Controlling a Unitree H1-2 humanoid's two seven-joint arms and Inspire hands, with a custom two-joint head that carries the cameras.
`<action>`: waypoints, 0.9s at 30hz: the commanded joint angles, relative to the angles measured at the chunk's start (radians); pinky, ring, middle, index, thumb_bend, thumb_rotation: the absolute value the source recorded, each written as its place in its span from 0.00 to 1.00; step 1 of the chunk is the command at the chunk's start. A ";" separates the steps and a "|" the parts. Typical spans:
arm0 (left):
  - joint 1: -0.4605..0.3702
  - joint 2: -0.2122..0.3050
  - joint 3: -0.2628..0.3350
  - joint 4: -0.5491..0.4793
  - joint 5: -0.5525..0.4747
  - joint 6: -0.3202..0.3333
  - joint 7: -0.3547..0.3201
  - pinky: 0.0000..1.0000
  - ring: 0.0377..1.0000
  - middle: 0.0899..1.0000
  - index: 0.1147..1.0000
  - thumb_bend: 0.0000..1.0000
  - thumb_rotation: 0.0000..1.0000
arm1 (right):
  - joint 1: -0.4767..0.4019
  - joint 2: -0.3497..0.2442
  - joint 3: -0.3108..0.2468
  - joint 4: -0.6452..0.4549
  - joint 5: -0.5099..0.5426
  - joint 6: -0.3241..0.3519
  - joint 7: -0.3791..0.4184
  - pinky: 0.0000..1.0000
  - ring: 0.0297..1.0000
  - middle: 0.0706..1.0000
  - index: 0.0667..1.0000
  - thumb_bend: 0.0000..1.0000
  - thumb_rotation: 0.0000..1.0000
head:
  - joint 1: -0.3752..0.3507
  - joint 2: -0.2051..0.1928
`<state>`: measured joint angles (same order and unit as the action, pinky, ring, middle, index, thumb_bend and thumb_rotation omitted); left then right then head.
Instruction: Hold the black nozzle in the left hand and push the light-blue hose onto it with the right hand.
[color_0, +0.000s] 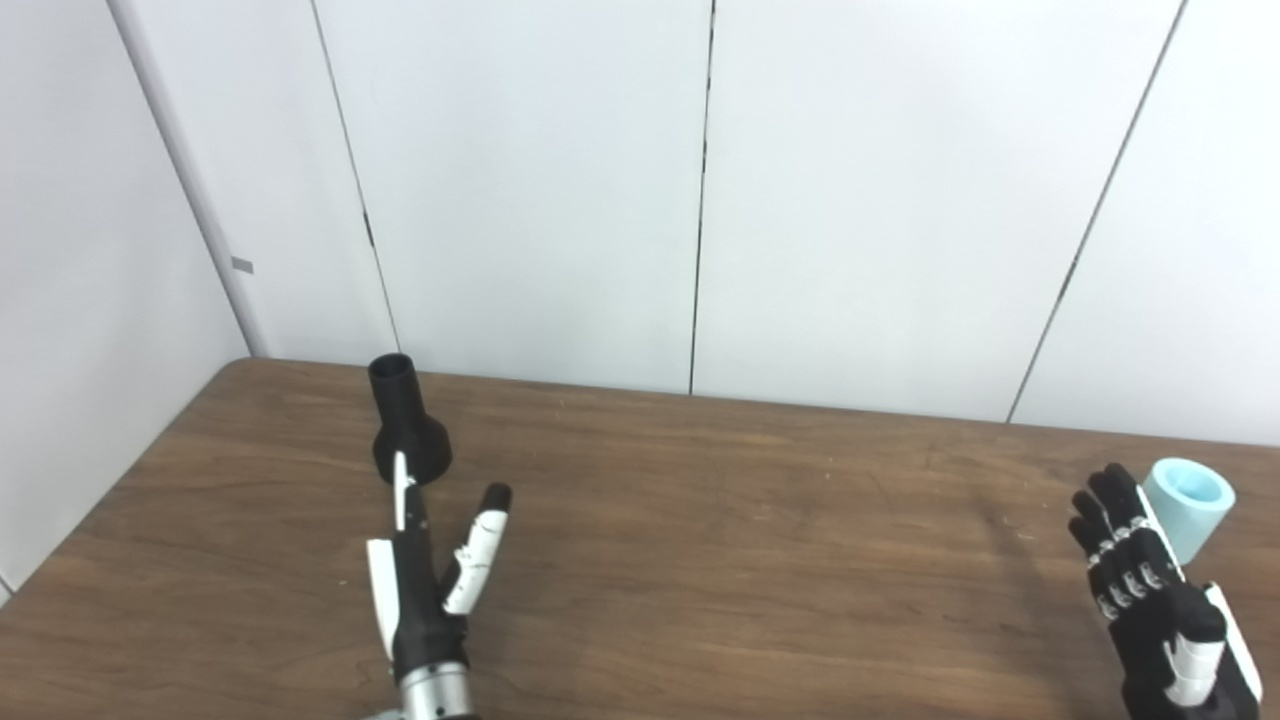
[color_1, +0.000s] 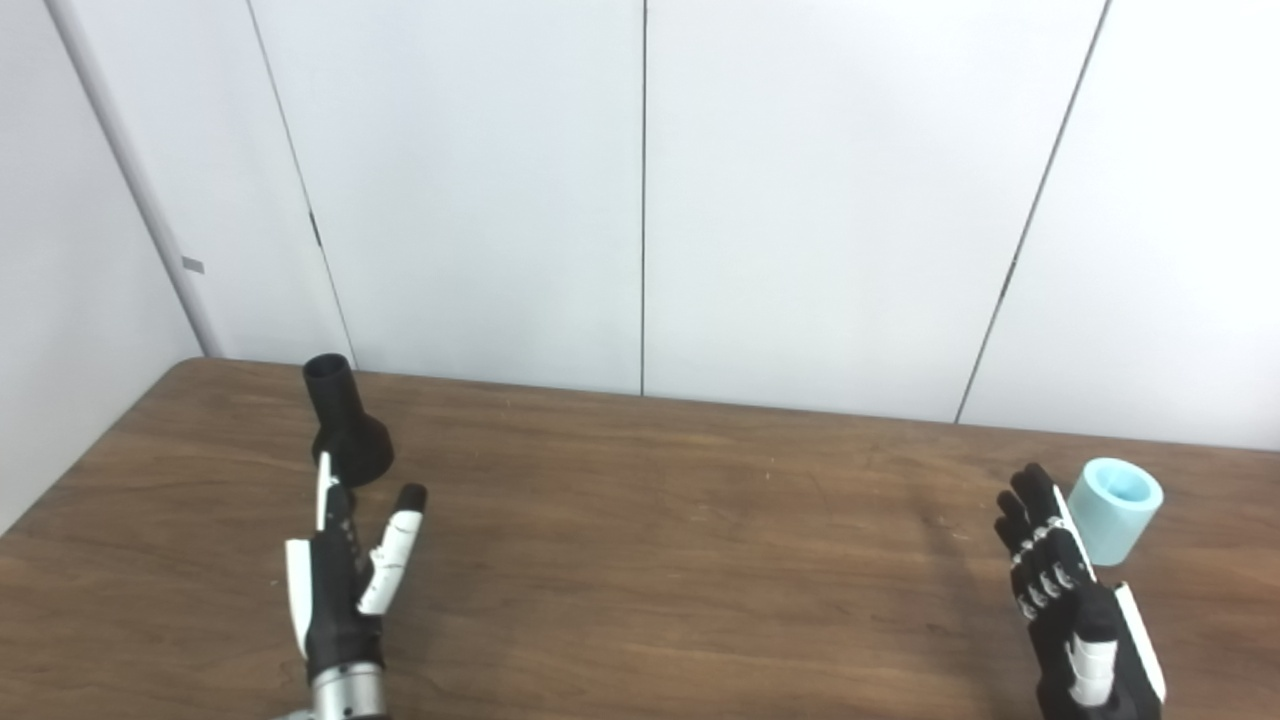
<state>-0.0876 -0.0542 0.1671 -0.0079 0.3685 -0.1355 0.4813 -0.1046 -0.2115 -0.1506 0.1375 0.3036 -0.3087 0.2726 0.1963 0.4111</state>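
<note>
Reaching in from the bottom edge, the left hand (color_0: 430, 575) has fingers spread and empty, fingertips just short of the black funnel-shaped plastic nozzle (color_0: 405, 420) standing upright left of centre on the brown wooden counter (color_0: 720, 540), neck up. At lower right, the right hand (color_0: 1150, 590), also apart and empty, sits beside the short light-blue hose piece (color_0: 1190, 505), open end upward. Both look light and stiff; grasp the nozzle's flared base.
</note>
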 joint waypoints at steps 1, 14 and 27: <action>0.028 0.055 0.023 0.052 0.057 -0.014 0.035 1.00 1.00 1.00 1.00 0.71 0.76 | 0.065 0.019 0.006 0.104 0.003 -0.026 0.010 0.99 1.00 1.00 1.00 0.78 0.94 | 0.001 0.001; -0.040 0.107 0.088 0.105 0.006 -0.014 0.115 1.00 1.00 1.00 1.00 0.76 0.76 | 0.067 0.016 0.009 0.086 -0.009 -0.025 0.004 0.98 1.00 1.00 1.00 0.76 0.95 | 0.006 0.043; -0.160 0.193 0.111 0.230 -0.033 0.023 0.109 1.00 1.00 1.00 1.00 0.75 0.70 | 0.078 0.003 0.015 0.044 -0.010 0.012 0.002 0.96 1.00 1.00 1.00 0.77 0.95 | -0.004 0.088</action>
<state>-0.2317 0.0972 0.2715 0.1882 0.3188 -0.0961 0.5850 -0.0992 -0.2240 -0.1437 0.1290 0.2903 -0.3071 0.2724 0.1917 0.4985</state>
